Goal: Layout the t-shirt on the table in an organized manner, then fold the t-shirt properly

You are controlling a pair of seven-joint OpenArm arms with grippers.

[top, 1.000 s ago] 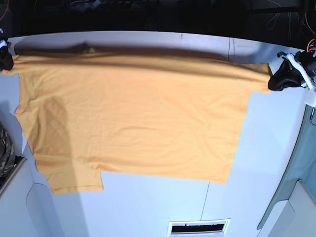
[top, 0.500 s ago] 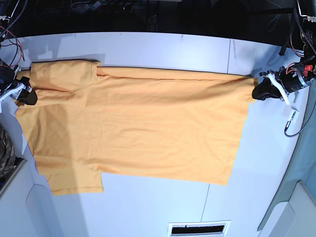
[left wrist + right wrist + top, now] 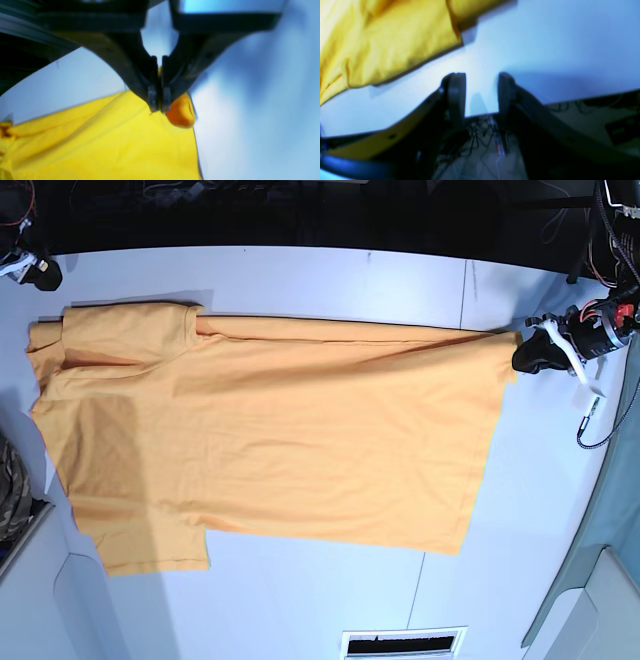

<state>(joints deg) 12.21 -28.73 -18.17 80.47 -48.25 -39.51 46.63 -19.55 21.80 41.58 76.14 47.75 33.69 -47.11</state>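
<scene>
Orange-yellow t-shirt (image 3: pixel 270 440) corner is pinched in the left jaws; right jaws, parted, hold nothing.

T-shirt (image 3: pixel 270 440): soft matt cloth, orange-yellow, fine wrinkles across the body, hems stitched flat. Tabletop (image 3: pixel 300 280): smooth white surface, faint sheen, thin dark seams. Left hand (image 3: pixel 159 108): black fingers, matt, probably hard plastic; view blurred. Right hand (image 3: pixel 481 95): same dark matt finish, greyish inner pads (image 3: pixel 456 95).
</scene>
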